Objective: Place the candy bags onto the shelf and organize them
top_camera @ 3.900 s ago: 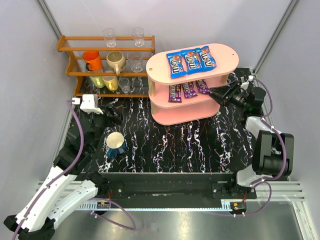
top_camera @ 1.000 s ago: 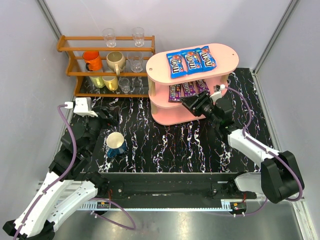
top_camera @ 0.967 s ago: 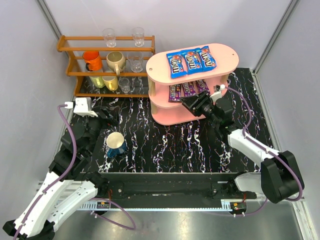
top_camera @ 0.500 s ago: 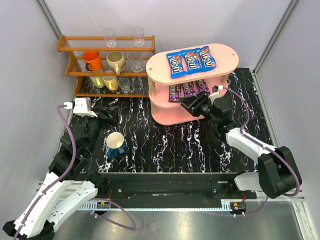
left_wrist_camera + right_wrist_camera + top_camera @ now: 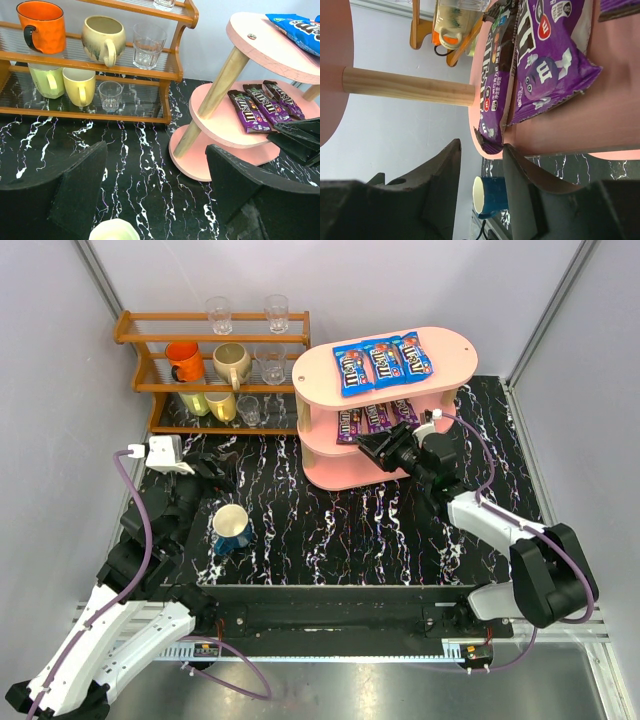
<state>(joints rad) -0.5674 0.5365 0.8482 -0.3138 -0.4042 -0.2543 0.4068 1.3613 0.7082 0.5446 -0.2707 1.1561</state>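
Note:
The pink shelf (image 5: 455, 345) holds three blue candy bags (image 5: 383, 362) side by side on its top board and three purple candy bags (image 5: 375, 418) in a row on its middle board. My right gripper (image 5: 368, 443) is open and empty at the front edge of the middle board. In the right wrist view its tips (image 5: 482, 145) stand just off the near end of the leftmost purple bag (image 5: 495, 85), without touching it. My left gripper (image 5: 222, 468) is open and empty over the table, left of the shelf (image 5: 215, 120). The left wrist view shows the purple bags (image 5: 260, 105).
A wooden rack (image 5: 215, 370) with mugs and glasses stands at the back left. A blue mug (image 5: 232, 528) stands on the black marble table under my left gripper, and it shows between the right fingers (image 5: 492, 197). A wooden post (image 5: 405, 86) carries the shelf's boards.
The right gripper swung from the shelf's right side to its front, then crept a little closer to the purple bags. The left arm barely moved. The bags have not moved.

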